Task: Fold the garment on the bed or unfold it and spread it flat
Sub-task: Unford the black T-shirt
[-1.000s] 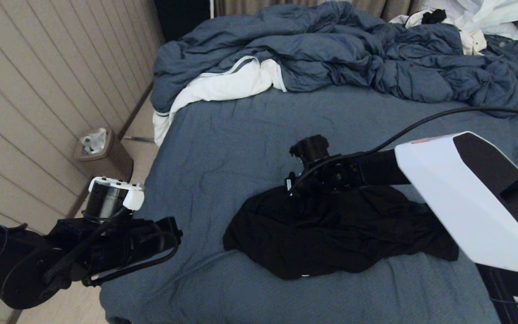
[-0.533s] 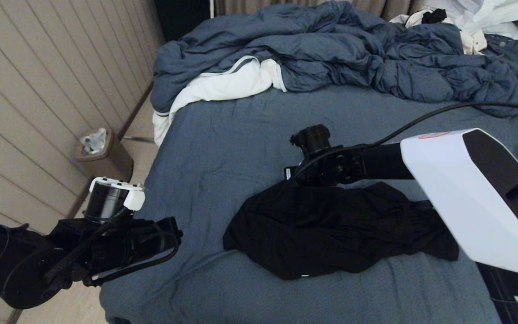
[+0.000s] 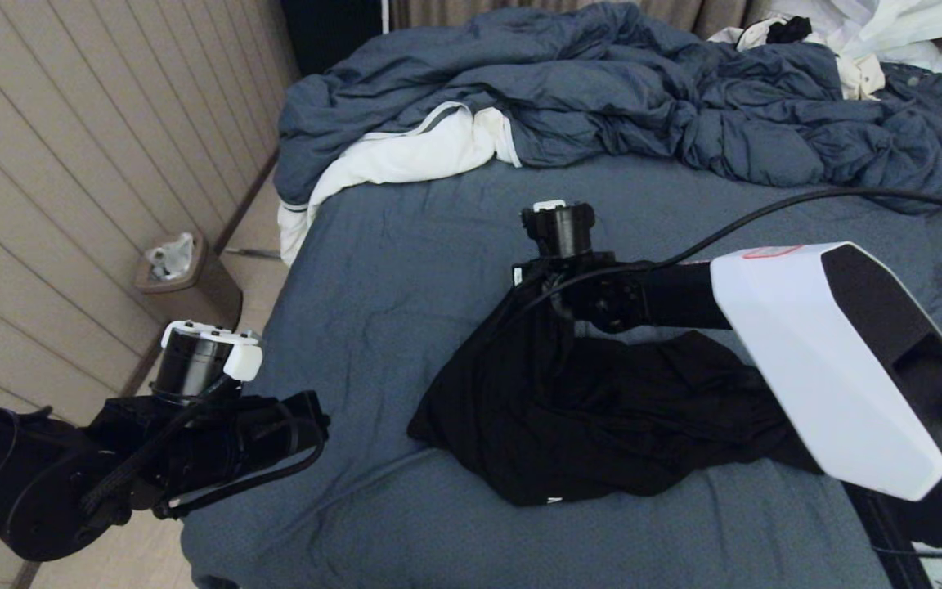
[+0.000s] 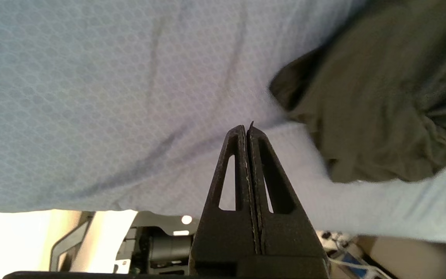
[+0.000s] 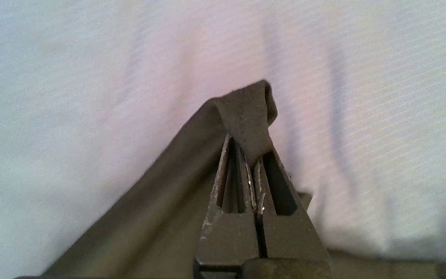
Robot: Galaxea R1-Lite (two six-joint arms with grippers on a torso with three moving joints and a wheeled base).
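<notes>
**Black T-shirt, pinched at one edge, on blue bed**

Item 1. T-shirt: black, crumpled, lying on the near half of the bed, toward 5 o'clock of the head view's centre. Its far-left edge is drawn up off the sheet into a taut peak; the remainder rests in loose folds. A small white mark shows at its near edge.

Item 2. Right gripper: reaching in from 3 o'clock across the shirt, above its far edge. Fingers pressed together on a fold of the black fabric, which loops over the fingertips in the right wrist view. In the head view the tips are hidden under the wrist.

Item 3. Left gripper: at 8 o'clock, over the near-left part of the bed, well apart from the shirt. Fingers pressed flat together, nothing between them.

Item 4. Bed: slate-blue sheet, lightly creased, much wider than the shirt.

Item 5. Duvet: blue-grey, puffy, bunched along the far side at 12 o'clock.

Item 6. White cloth: grey-striped, protruding from under the duvet at 11 o'clock.

Item 7. Waste bin: brown, on the floor beside the wall at 9 o'clock.
</notes>
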